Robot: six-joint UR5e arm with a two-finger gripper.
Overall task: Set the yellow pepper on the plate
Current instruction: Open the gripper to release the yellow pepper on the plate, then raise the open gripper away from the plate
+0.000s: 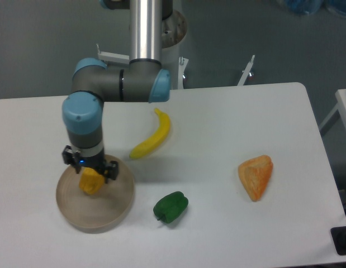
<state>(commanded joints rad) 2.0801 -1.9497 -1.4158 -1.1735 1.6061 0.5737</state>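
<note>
The arm reaches down over the near-left part of the white table [228,120], its grey and blue joints stacked above the wrist, and the gripper [90,180] points straight down over the plate [114,209]. The yellow pepper [90,182] sits right under the wrist, over the far-left part of the plate, and only its lower yellow body shows below the black gripper housing. The fingers are around the yellow pepper, one to each side, though the housing hides most of them, and I cannot tell whether they are open or closed on it. From this angle I cannot tell whether the pepper's underside is touching the plate or hanging just above it. The plate is a round tan disc with a low rim, lying flat near the left front of the table. A banana [152,135] lies to the right of the arm and farther back, curved, its near end close to the plate. A green pepper [171,206] rests just to the right of the plate, near but not touching its rim. Far off on the right side of the table lies a pale orange wedge [256,176], well apart from everything else
</note>
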